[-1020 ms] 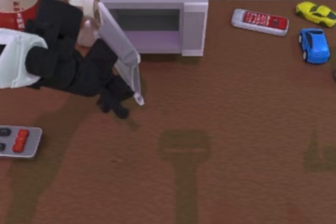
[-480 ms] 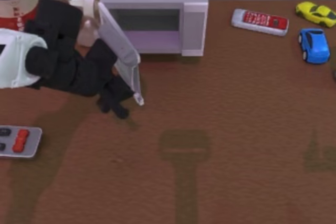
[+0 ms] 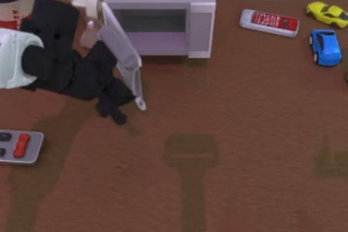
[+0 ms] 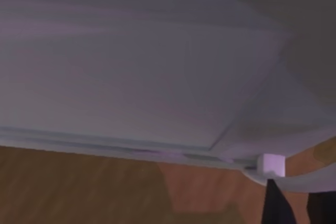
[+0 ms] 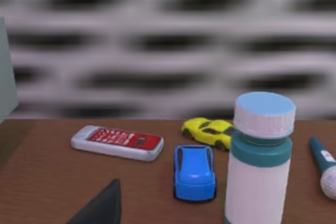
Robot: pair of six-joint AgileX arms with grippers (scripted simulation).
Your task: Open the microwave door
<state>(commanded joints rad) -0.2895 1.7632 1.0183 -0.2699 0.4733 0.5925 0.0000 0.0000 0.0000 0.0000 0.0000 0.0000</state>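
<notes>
The left claw (image 3: pixel 120 105) is at the free edge of the door (image 3: pixel 120 52) so it can swing it wide; whether it pinches cannot be told. The microwave (image 3: pixel 160 9) sits at the table's back, already open

A brown wooden table (image 3: pixel 244 150) carried everything. At its far edge, left of centre, stood the microwave (image 3: pixel 160 12) (its door swung open toward the left). To the far right lay a red-and-silver phone (image 3: pixel 269 22), then a yellow toy car (image 3: pixel 327 13) and a blue toy car (image 3: pixel 325 46) close together. A grey remote with red buttons (image 3: pixel 19 146) lay at the near left edge.
</notes>
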